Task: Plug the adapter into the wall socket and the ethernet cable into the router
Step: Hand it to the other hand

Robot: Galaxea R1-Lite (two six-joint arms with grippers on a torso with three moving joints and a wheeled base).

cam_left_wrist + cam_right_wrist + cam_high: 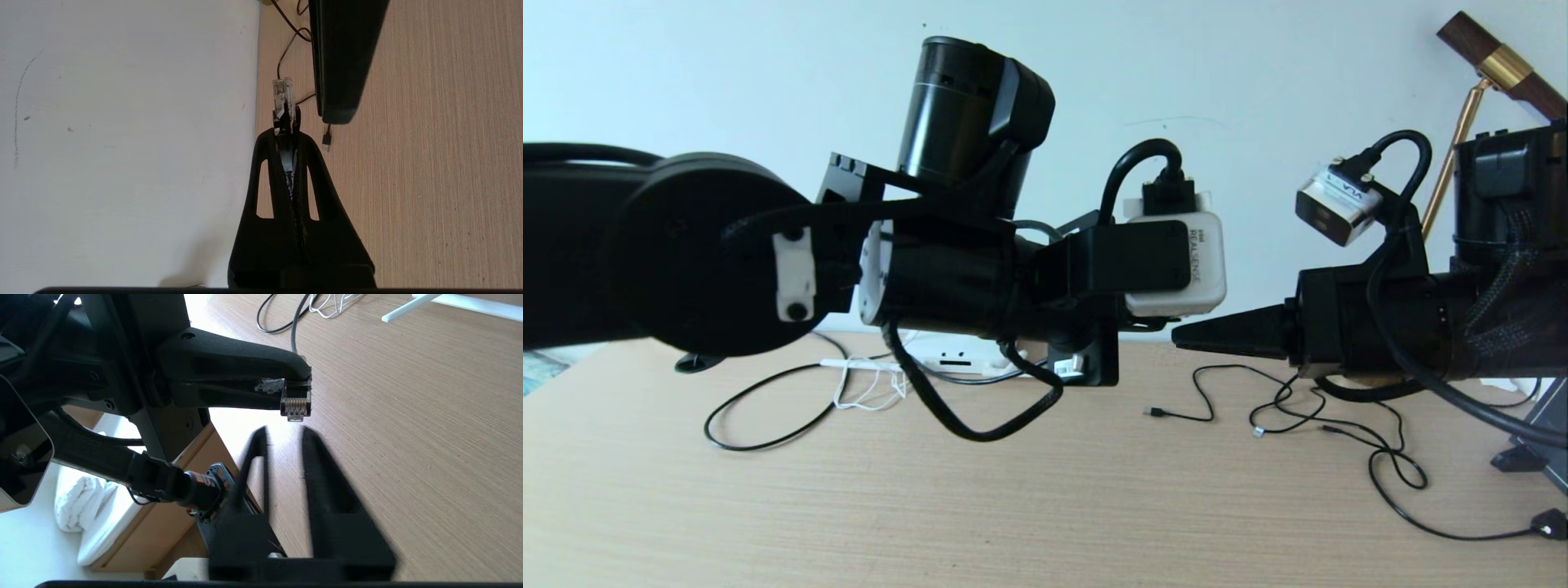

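My left gripper [286,132] is shut on the ethernet cable's plug [282,96], whose clear tip sticks out past the fingertips. It hangs above the table, level with my right gripper [284,433]. That one is open, and the plug [296,404] sits just off its fingertips. The ethernet cable [293,335] trails back to a loop on the table. The white router [956,355] lies at the table's back edge, behind my left arm. A dark plate [1094,359] beside it is part of my left arm.
Thin black cables [1339,429] with small connectors sprawl over the right of the wooden table [1045,506]. A loose white cord [870,392] lies left of the router. A brass lamp arm [1462,139] and a black stand [1535,441] are at the far right. A white wall stands behind.
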